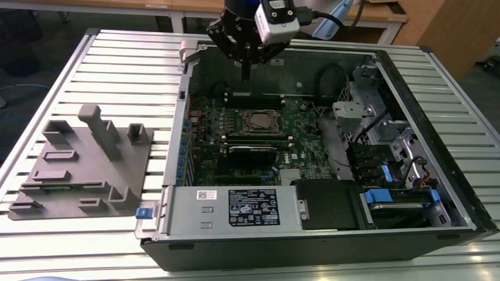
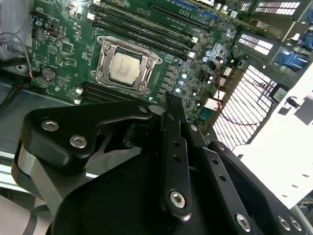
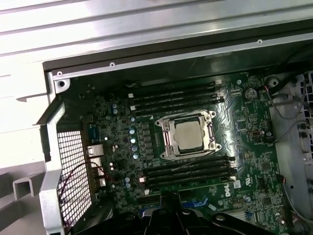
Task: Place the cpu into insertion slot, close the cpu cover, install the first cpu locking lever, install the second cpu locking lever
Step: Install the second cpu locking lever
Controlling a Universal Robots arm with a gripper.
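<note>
In the exterior view we see the gripper (image 1: 247, 75) hanging above the far edge of the open computer case (image 1: 437, 216), its fingers drawn together into one narrow tip and holding nothing. Well below it, on the green motherboard (image 1: 301, 126), sits the insertion slot (image 1: 262, 122) with the cpu cover (image 1: 247, 124) lying flat around it. A grey fixture block (image 1: 82, 167) rests on the slatted table (image 1: 117, 64) at the exterior view's left.

In the second wrist view we look past the black fingers (image 2: 175, 147), pressed close together, to the cpu (image 2: 125, 68) seated in the slot, framed by the closed cover (image 2: 103, 58).

In the first wrist view we find the cpu (image 3: 189, 135) again inside its silver frame, between the rows of long black memory slots (image 3: 188, 171). We cannot tell how the locking levers lie.
</note>
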